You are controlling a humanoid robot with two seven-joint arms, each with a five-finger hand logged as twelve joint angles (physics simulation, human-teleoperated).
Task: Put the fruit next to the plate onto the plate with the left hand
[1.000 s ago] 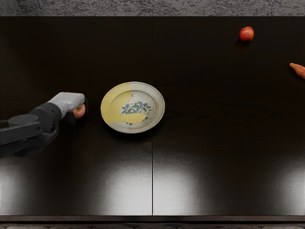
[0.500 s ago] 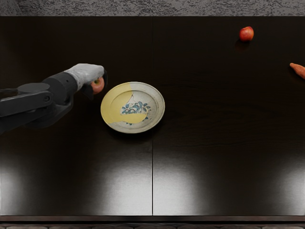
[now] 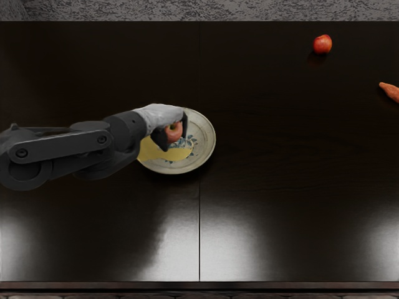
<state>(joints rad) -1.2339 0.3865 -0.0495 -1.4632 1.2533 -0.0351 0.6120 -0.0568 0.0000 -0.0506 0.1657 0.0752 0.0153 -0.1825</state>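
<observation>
1. Dark, glossy wood forms the table (image 3: 280, 205). A thin seam runs from its far edge to its near edge about the middle.
2. We see the left arm come in from the left side as a chain of dark grey links low over the table. It ends in the pale grey left hand (image 3: 163, 119).
3. The hand hangs over the left half of the plate (image 3: 209, 140) and hides that part of the rim from us.
4. Its fingers (image 3: 179, 116) are curled down and closed around a small red fruit (image 3: 174, 131), gripping it from above. Only the fruit's front side shows.
5. The fruit sits inside the plate's outline, a little to the far side of its centre. We cannot tell whether it touches the plate or is held just above it.
6. The plate is round, part yellow and part cream, with a blue motif in the middle. It lies across the seam, mostly to its left.
7. A red apple (image 3: 322, 43) rests near the far right corner.
8. An orange object (image 3: 389, 91), cut off by the picture, lies at the right edge. Both it and the apple are well apart from the plate.
</observation>
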